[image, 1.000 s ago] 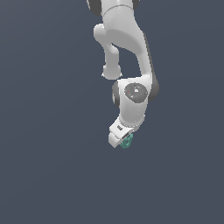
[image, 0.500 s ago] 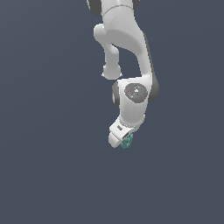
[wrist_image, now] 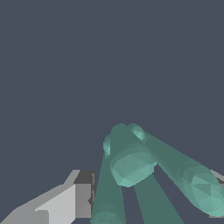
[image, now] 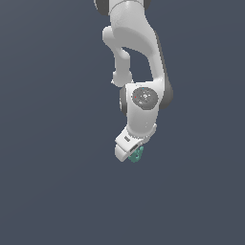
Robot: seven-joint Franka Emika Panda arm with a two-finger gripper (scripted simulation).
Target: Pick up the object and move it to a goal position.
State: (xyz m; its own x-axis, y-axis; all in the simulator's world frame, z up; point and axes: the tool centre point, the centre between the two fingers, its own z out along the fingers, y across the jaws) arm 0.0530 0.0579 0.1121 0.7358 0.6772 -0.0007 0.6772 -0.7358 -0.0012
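The object (image: 136, 154) is a small teal-green knobbly piece that peeks out under the white gripper (image: 131, 154) at the arm's lower end, in the middle of the exterior view. The gripper is shut on it. Seen from the wrist, the object (wrist_image: 131, 164) fills the space close to the camera with several rounded prongs. One grey-white finger (wrist_image: 72, 197) presses against its side, and the edge of the other finger (wrist_image: 217, 177) shows on the far side. No goal marker shows in either view.
The white arm (image: 139, 62) reaches down from the top of the exterior view. Behind everything lies a plain dark grey-blue background with no other objects or edges.
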